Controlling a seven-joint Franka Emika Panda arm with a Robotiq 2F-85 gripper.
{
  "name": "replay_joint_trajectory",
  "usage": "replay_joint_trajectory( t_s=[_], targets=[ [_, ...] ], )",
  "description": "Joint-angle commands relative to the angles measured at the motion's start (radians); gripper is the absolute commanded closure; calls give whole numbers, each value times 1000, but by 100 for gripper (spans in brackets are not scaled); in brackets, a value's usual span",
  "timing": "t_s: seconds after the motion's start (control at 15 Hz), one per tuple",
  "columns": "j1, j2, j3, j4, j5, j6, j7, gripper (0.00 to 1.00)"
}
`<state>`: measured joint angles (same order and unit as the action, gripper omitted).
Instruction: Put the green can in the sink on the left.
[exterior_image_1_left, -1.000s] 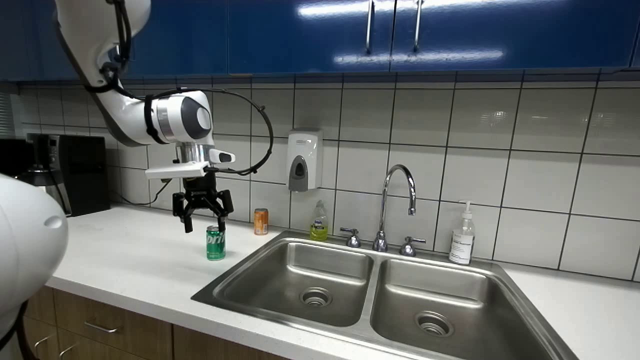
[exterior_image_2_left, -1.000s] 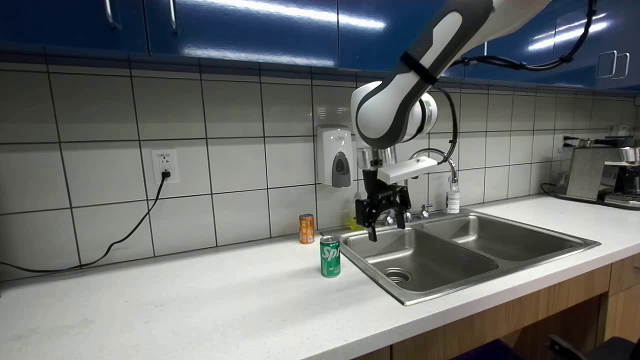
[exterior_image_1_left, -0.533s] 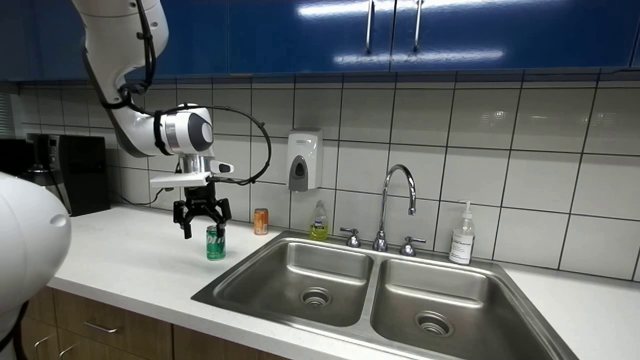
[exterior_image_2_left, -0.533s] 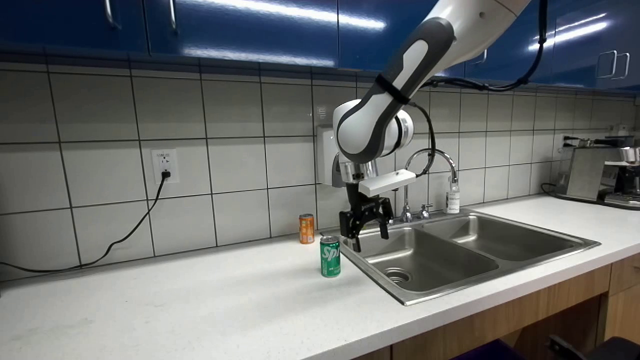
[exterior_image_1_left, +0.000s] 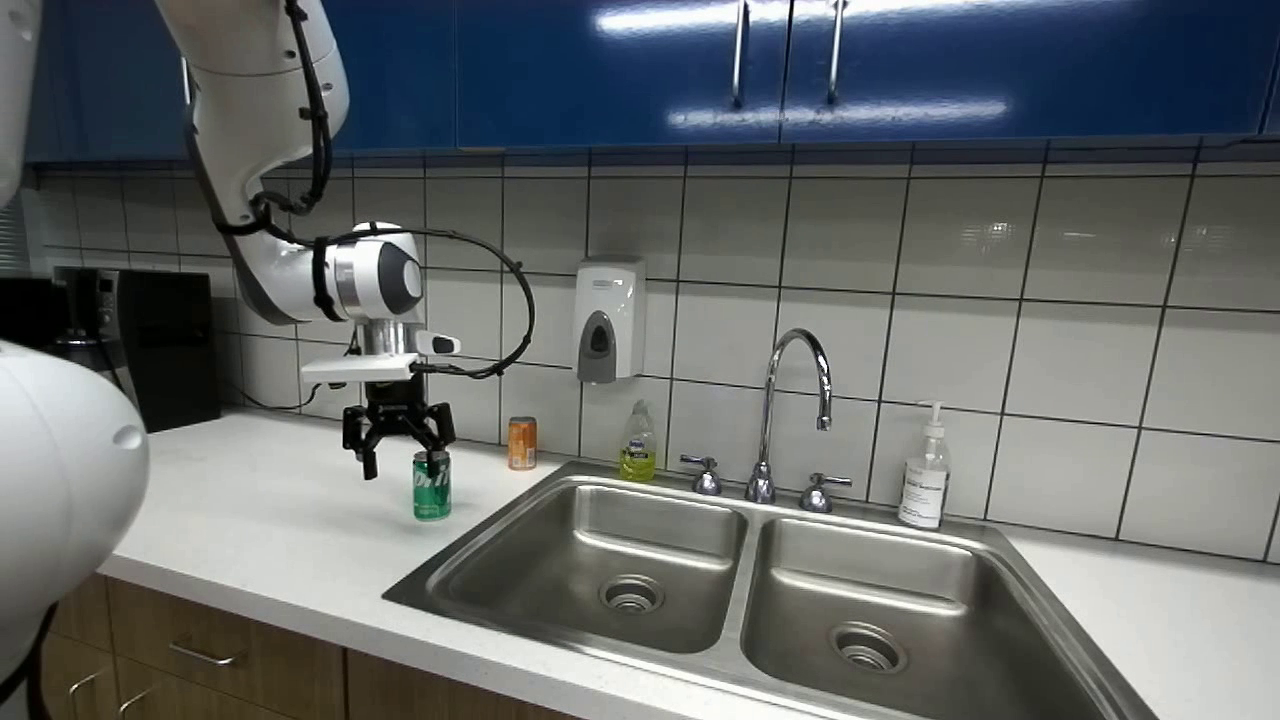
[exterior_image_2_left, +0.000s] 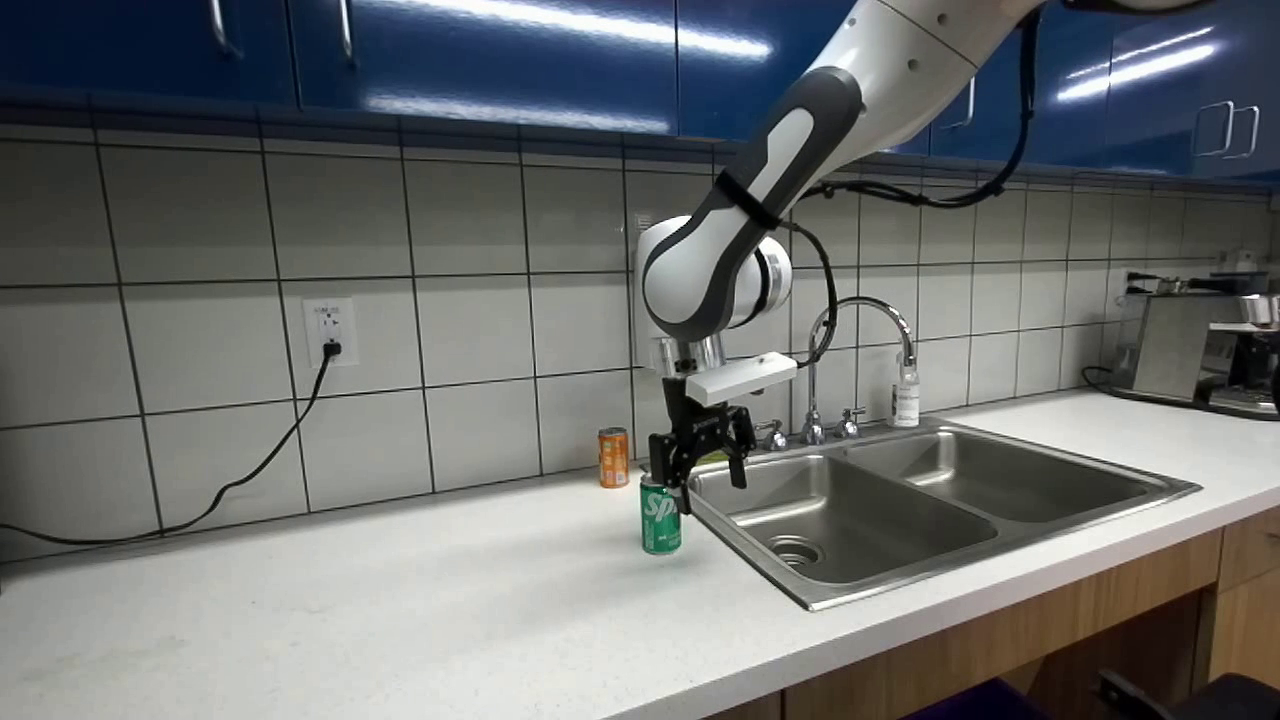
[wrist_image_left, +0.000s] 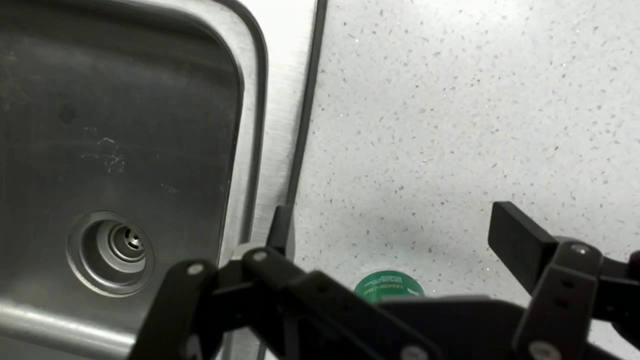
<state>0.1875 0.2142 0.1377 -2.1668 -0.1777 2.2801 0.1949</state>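
The green can (exterior_image_1_left: 431, 500) stands upright on the tabletop (exterior_image_2_left: 400, 600), just beside the left rim of the sink (exterior_image_1_left: 735, 620). The claw (exterior_image_1_left: 401, 469) hangs close by its upper end, fingers (wrist_image_left: 517, 245) spread wide apart, and in the wrist view I can see speckled tabletop through the gap between them. In both exterior views the claw hides a bit of the can's top, but in the wrist view what shows of the can sits apart from both fingertips. The sink is split in two: the left basin (exterior_image_1_left: 540, 585), nearest the can, shows a steel floor with a round drain (exterior_image_1_left: 632, 594), and the right basin (exterior_image_1_left: 960, 660) has a drain of its own. Along the sink's back edge I see a soap bottle (exterior_image_1_left: 637, 455) with yellow-green liquid in it, then the curved tap (exterior_image_1_left: 761, 487) between two handles (exterior_image_1_left: 707, 482), then a pump bottle (exterior_image_1_left: 922, 490) with a white label. An orange can (exterior_image_2_left: 613, 458) stands upright near the tiled wall (exterior_image_2_left: 470, 320), and a white dispenser (exterior_image_1_left: 610, 310) hangs above the soap bottle.
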Motion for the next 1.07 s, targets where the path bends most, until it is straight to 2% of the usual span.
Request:
replay_joint_trajectory(
  t_s=[0.0, 1.0],
  targets=[
    [16, 61, -4, 70, -15, -8, 1, 0],
    [33, 206, -36, 254, -9, -4, 2, 0]
  ],
)
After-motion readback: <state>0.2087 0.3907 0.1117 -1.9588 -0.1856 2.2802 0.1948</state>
